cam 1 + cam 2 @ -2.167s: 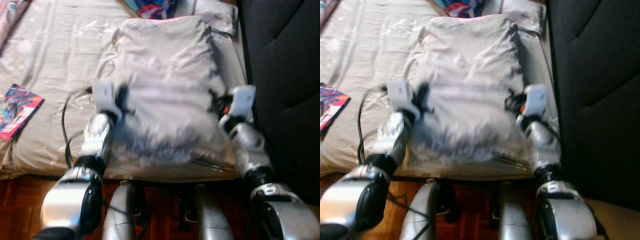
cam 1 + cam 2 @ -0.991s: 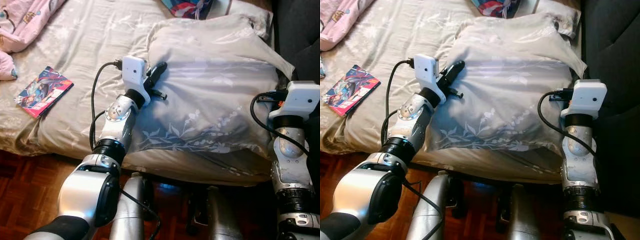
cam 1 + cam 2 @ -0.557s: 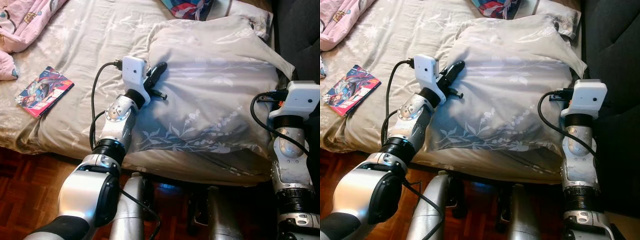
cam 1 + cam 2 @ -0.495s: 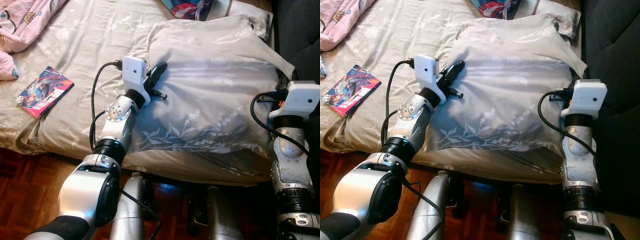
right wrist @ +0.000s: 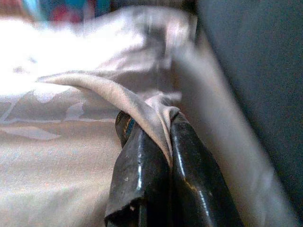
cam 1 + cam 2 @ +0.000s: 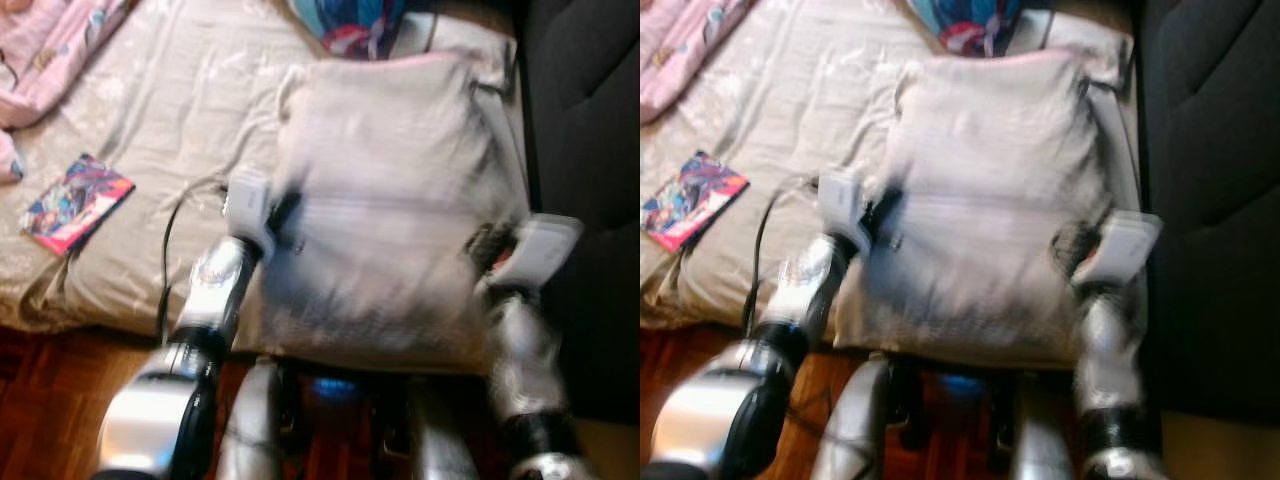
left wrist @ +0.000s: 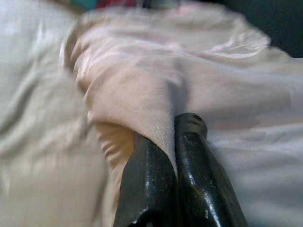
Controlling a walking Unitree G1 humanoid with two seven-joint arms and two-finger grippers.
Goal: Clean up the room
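Two tools are on the job here, and both have hold of the big beige pillow that fills the centre of the frame on the bed. The left tool has its black fingers pressed together on a fold of the pillowcase at the pillow's left edge, and the right tool pinches a similar fold at the right edge, close against the dark headboard. By the look of it, this is the pillow-straightening step of tidying the room, with the pillow gripped on both sides. Next, I'd say, both arms need to carry it together toward the top of the frame and set it flat, keeping the pinches even so the cloth doesn't slip. Around it: a colourful comic book lies at middle left, pink bedding bunches at upper left, and a bright blue-and-red item sits just above the pillow, possibly in its path.
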